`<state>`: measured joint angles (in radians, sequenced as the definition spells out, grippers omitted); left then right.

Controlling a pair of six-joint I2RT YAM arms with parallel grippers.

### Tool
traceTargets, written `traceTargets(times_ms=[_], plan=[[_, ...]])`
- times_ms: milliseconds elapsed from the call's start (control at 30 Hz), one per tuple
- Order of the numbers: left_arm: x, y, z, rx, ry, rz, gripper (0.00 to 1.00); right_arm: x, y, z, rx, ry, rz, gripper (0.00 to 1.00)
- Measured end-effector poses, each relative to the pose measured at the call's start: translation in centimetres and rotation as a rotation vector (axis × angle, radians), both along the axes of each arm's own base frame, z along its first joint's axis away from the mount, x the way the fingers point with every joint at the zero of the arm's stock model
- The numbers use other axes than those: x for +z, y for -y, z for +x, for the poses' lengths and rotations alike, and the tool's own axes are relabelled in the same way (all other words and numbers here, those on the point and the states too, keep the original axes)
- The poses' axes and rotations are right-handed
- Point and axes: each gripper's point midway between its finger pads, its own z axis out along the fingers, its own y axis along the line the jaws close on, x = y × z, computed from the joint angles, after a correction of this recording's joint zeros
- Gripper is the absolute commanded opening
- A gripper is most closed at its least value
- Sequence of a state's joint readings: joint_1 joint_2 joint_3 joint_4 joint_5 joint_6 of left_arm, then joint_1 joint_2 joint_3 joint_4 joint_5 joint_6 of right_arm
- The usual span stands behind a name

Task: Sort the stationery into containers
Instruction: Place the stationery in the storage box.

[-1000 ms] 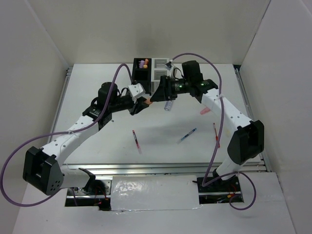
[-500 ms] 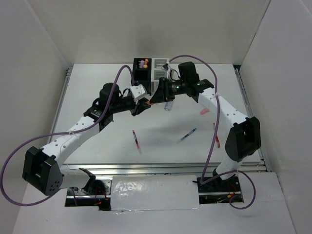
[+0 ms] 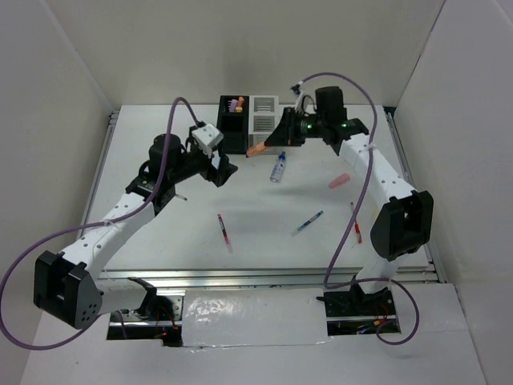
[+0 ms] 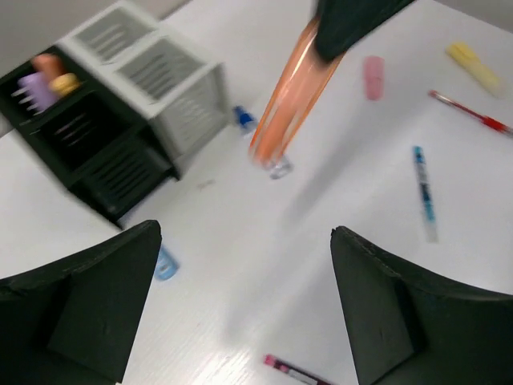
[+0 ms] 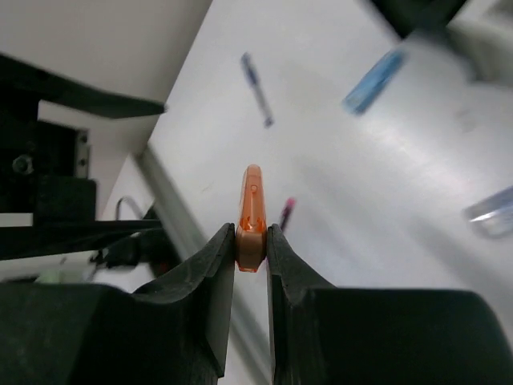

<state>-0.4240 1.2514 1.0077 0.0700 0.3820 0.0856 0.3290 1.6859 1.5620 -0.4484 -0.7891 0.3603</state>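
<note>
The white table (image 3: 264, 253) bears pen boxes (image 3: 263, 120), clear tube (image 3: 278, 168), pink marker (image 3: 340, 180), blue pen (image 3: 307, 222), red pens (image 3: 224, 230).

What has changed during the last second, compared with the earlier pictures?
The left gripper let go of the orange marker and drew back to its left, jaws wide open. The right gripper closed on the marker and carried it back toward the containers. The blue pen, the clear tube and the pink marker lie where they were.
</note>
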Motion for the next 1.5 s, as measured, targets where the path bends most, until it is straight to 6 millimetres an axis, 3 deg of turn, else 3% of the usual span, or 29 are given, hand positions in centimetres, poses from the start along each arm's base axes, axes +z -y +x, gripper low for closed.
traceTargets(times_ms=[133,233,367,467,600,733,833,1067,1233,1300,1367,1500], plan=[[0.2,-4.1,2.2,0.188,-0.062,-0.046,0.99,3.3,4.9,7.1,-0.205,0.198,-0.076,0.0],[-0.6,-5.6,2.8,0.262,-0.1,-0.046,0.99,6.0,7.4,11.7,-0.316,0.385,-0.166,0.0],[-1.9,-6.1,3.6,0.318,-0.136,-0.035,0.99,7.5,7.2,16.0,-0.37,0.53,-0.246,0.0],[-3.3,-6.4,4.3,0.357,-0.165,-0.019,0.99,6.4,6.4,18.8,-0.393,0.594,-0.312,0.0],[-5.1,-6.8,4.7,0.397,-0.205,-0.006,0.99,2.0,5.1,21.1,-0.398,0.594,-0.411,0.0],[-5.3,-7.0,4.8,0.407,-0.205,-0.003,0.99,-2.7,4.1,23.0,-0.401,0.576,-0.502,0.0],[-5.4,-7.1,4.9,0.413,-0.199,-0.001,0.99,-4.4,3.7,23.6,-0.399,0.576,-0.538,0.0],[-7.4,-7.9,5.5,0.471,-0.218,0.031,0.99,-3.9,3.4,25.2,-0.417,0.639,-0.539,0.04],[-10.8,-9.3,6.5,0.583,-0.284,0.075,0.99,-3.8,3.5,26.0,-0.43,0.664,-0.535,0.07],[-12.1,-9.7,6.7,0.616,-0.321,0.081,0.99,-4.0,3.4,26.4,-0.432,0.671,-0.533,0.11],[-12.7,-9.9,6.7,0.638,-0.341,0.075,0.99,-4.4,3.4,26.7,-0.431,0.673,-0.531,0.22],[-12.6,-10.0,7.2,0.661,-0.33,0.043,0.99,-5.4,3.4,27.1,-0.418,0.666,-0.531,0.39]])
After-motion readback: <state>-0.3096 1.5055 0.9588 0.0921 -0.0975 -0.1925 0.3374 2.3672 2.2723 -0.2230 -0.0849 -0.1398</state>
